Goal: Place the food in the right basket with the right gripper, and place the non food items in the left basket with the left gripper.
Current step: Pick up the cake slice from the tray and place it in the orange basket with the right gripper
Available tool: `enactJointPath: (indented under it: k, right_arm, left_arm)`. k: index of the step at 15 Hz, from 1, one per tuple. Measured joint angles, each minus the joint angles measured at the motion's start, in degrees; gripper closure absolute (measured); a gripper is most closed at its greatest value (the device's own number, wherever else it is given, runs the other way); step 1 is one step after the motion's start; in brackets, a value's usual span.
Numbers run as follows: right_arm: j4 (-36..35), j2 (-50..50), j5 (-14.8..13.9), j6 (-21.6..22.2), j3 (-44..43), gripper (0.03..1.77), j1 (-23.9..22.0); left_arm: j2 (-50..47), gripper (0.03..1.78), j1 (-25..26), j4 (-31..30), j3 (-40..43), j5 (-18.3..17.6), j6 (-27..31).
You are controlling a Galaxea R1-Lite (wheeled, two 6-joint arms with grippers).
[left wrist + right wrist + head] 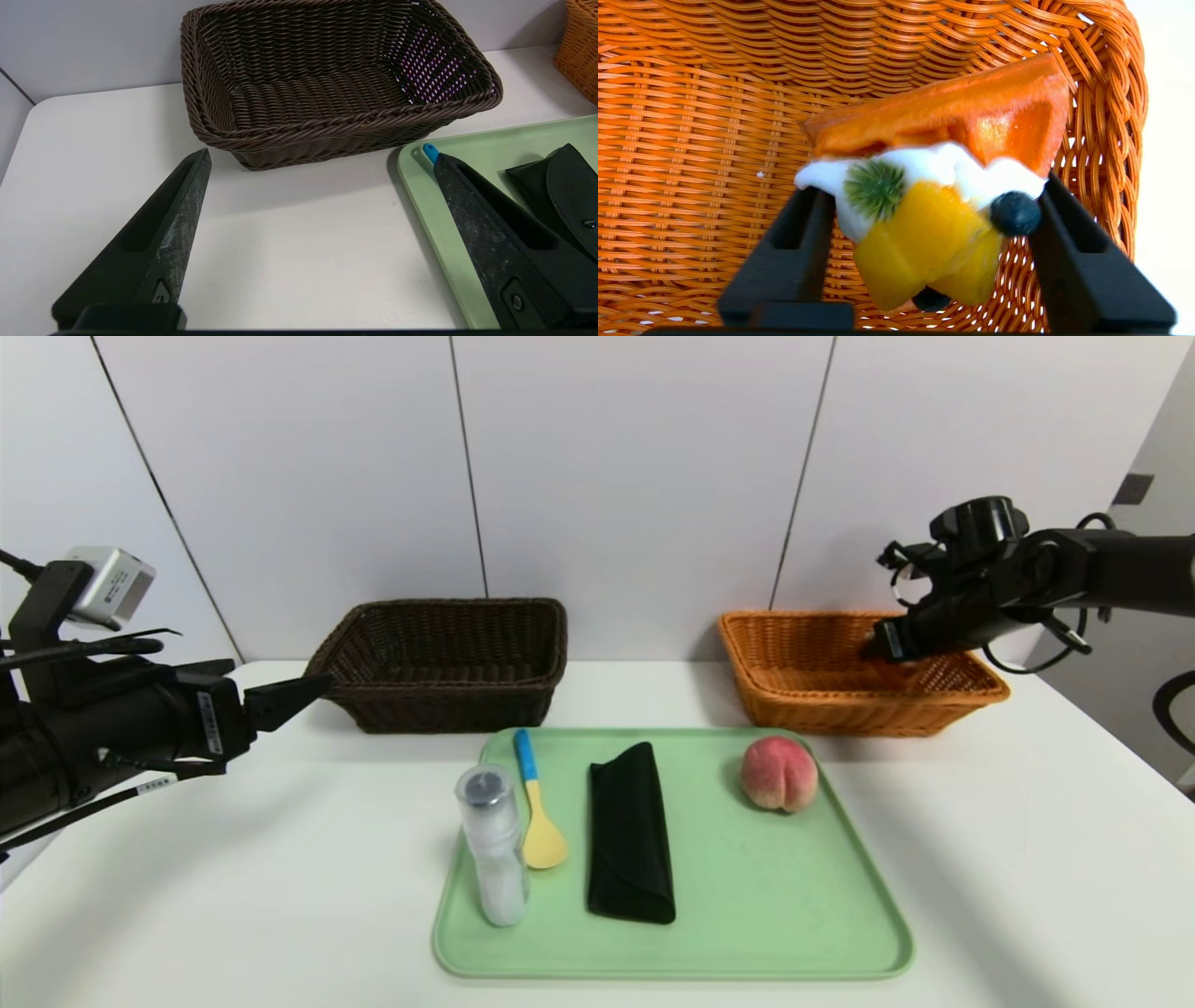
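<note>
An orange waffle wedge (943,112), topped with white cream, lies in the orange wicker basket (794,705), toward its right end. The right gripper (930,185) is down in that basket, its fingers parted partway on either side of the food; whether they touch the cream, I cannot tell. The topping has yellow fruit chunks, dark round berries and a spiky green piece; the waffle looks ridged, with a glossy hollow.

Two baskets stand at the far side of the white table (280,896): the orange one right, a dark brown wicker basket (467,709) left. One pale green tray (775,905) lies nearer, holding four things: a clear bottle (495,849) with a grey top at left, a blue-handled yellow spoon (543,840) beside it, a black folded case (630,840) with a snap, and one pink-red peach (779,774) at far right.

The left gripper (322,154) hangs left of the tray, near the brown basket, wide open and holding nothing.
</note>
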Motion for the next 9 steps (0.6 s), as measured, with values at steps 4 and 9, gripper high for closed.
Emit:
enactJointPath:
  k: [4,9]
  right_arm:
    - [0.05,-0.15,0.01,0.00,0.00,0.37,0.11]
    - [0.55,-1.83,0.00,0.00,-0.02,0.24,0.43]
  left_arm:
    - [-0.10,0.12,0.00,0.02,-0.01,-0.05,-0.04]
    - [-0.34,0.12,0.00,0.00,-0.01,-0.09,0.02]
